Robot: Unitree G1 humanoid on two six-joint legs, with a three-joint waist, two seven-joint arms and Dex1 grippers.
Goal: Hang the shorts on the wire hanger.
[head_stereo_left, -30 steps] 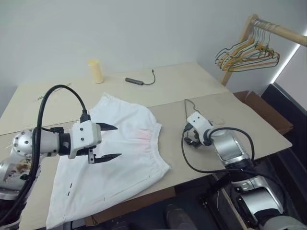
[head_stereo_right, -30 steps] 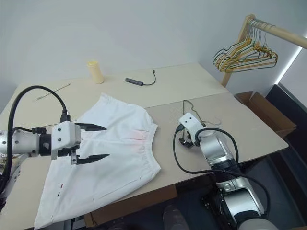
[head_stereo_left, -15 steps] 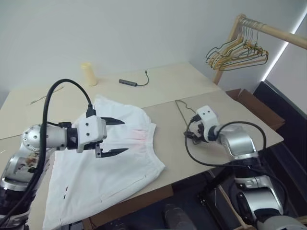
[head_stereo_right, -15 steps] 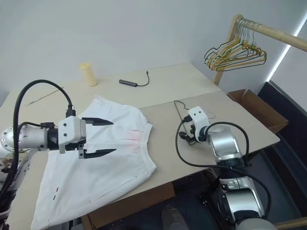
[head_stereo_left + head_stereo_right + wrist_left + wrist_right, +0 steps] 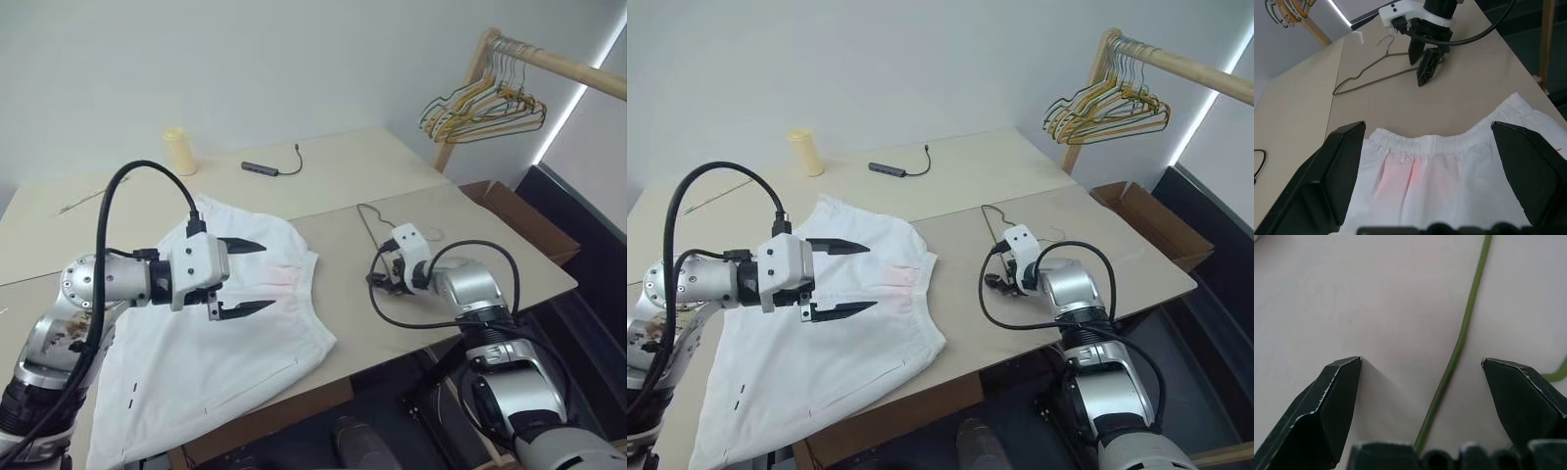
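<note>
The white shorts lie flat on the table, with their elastic waistband toward the hanger and a faint pink patch beneath it. My left gripper hovers open just above the shorts near the waistband, holding nothing. To the right of the shorts, the thin olive-green wire hanger lies flat on the table. My right gripper points down at it, open, and one arm of the wire runs between the fingers. The fingertips stand close to the table top, and nothing is gripped.
A pale yellow cylinder and a dark adapter with its cable sit at the back of the table. A bunch of coloured hangers hangs on a wooden rail at the far right. An open cardboard box stands beyond the table's right edge.
The camera has swung to the right. My right gripper has rolled and come down over the hanger wire. The left gripper has drifted slightly toward the waistband, still open.
</note>
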